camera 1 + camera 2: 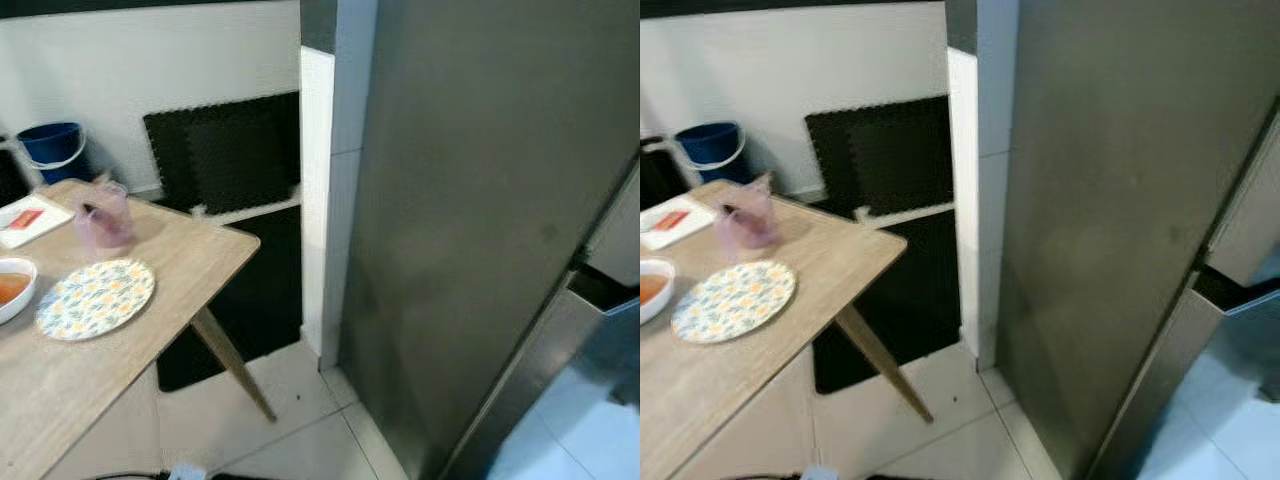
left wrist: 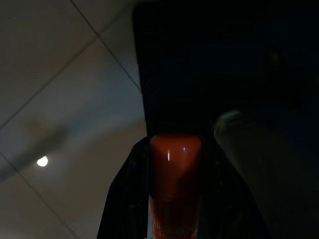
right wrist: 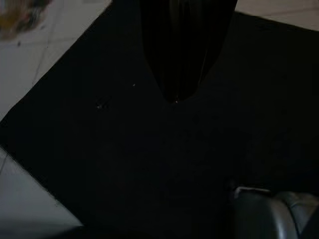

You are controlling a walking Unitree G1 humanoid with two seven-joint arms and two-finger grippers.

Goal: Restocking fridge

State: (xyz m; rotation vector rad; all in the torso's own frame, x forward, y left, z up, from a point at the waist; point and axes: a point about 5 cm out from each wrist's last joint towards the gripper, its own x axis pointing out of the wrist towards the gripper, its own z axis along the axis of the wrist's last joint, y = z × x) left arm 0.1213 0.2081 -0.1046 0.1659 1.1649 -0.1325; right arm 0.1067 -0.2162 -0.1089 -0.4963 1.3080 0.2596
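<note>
Two black fingers of the left tool (image 2: 174, 199) are clamped on an orange-red bottle (image 2: 175, 189), low centre in the left wrist view, above pale floor tiles (image 2: 60, 99). The right tool (image 3: 177, 94) hangs fingers together over a black floor mat (image 3: 124, 149), upper centre of its wrist view. Filling the right of the head views is the grey fridge (image 1: 480, 200); at left, the wooden tabletop (image 1: 180, 270) carries a floral plate (image 1: 95, 298), a purple pitcher (image 1: 104, 217) and a bowl (image 1: 12, 288).
</note>
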